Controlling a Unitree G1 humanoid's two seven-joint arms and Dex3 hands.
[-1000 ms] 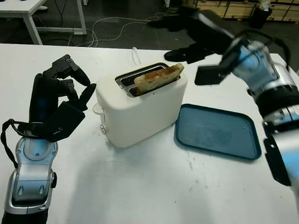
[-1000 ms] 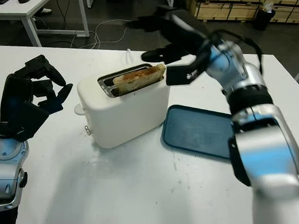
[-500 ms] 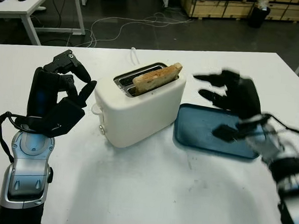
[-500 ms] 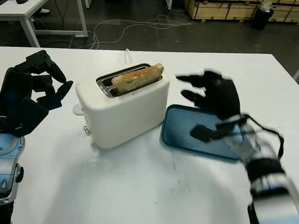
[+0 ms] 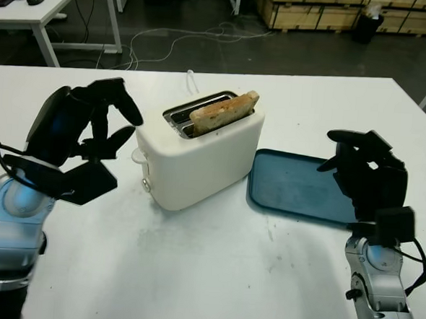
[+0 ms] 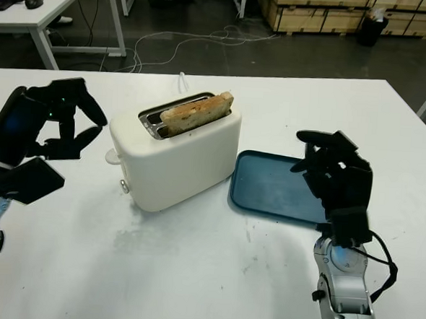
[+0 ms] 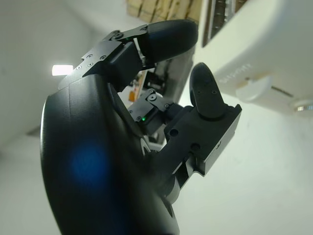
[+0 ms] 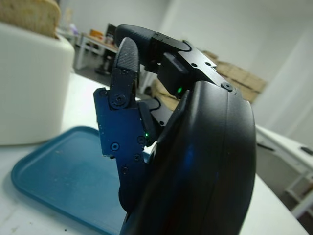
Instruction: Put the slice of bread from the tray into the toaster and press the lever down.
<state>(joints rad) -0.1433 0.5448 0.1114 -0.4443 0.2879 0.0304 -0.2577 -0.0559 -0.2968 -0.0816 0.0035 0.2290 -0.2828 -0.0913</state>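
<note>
Pulled back from the toaster (image 5: 199, 153), my right hand (image 5: 365, 174) hangs curled and empty over the tray's (image 5: 291, 189) far edge.
Bread slice (image 5: 224, 111) stands in the toaster's slot; my left hand (image 5: 81, 126), curled, holds nothing beside its lever (image 5: 139, 155).

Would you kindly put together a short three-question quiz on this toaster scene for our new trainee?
1. True or false: the slice of bread stands in a slot of the toaster.
2. What lies on the blue tray? A) a slice B) nothing C) a knife
3. Fill in: the hand nearest the toaster's lever is the ____ hand.

Key:
1. True; its top sticks out above the slot.
2. B; the right hand is at the tray's far side from the toaster, holding nothing.
3. Left.
</note>
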